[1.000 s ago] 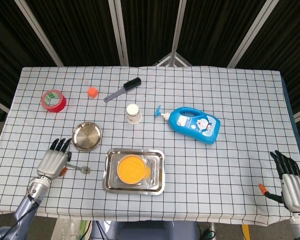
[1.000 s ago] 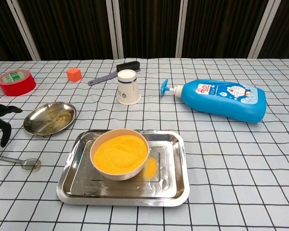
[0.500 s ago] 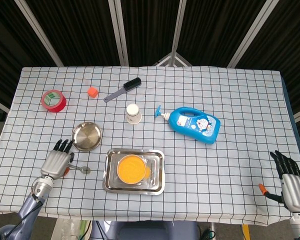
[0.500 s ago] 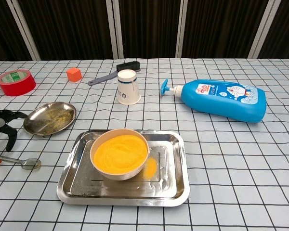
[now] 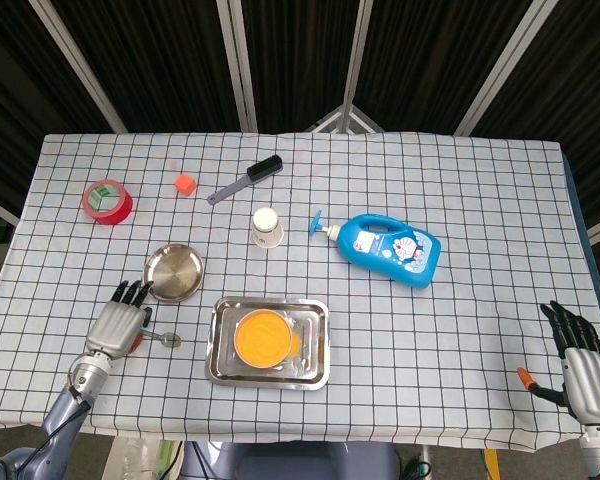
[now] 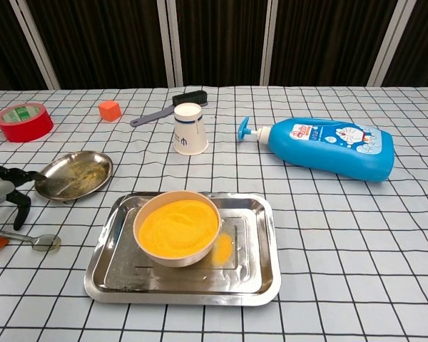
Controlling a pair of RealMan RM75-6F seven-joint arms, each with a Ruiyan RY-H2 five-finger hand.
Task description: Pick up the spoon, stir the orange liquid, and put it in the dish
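Observation:
A metal spoon (image 6: 30, 240) lies on the checked cloth, left of the steel tray (image 6: 264, 235); its bowl also shows in the head view, spoon (image 5: 166, 339). A bowl of orange liquid (image 6: 178, 226) sits in that tray; bowl (image 5: 261, 337). The round steel dish (image 6: 73, 174) is behind the spoon; dish (image 5: 174, 272). My left hand (image 5: 117, 323) hovers over the spoon's handle with fingers spread, holding nothing; left hand (image 6: 6, 191). My right hand (image 5: 583, 366) stays open at the table's near right corner.
Red tape roll (image 5: 107, 201), orange cube (image 5: 185, 183) and a brush (image 5: 246, 179) lie at the back left. An upturned paper cup (image 5: 266, 227) and a blue bottle on its side (image 5: 392, 248) sit mid-table.
My left hand has shifted to the right and slightly nearer along the cloth, now closer to the spoon. The spoon, the bowl and my right hand have not moved.

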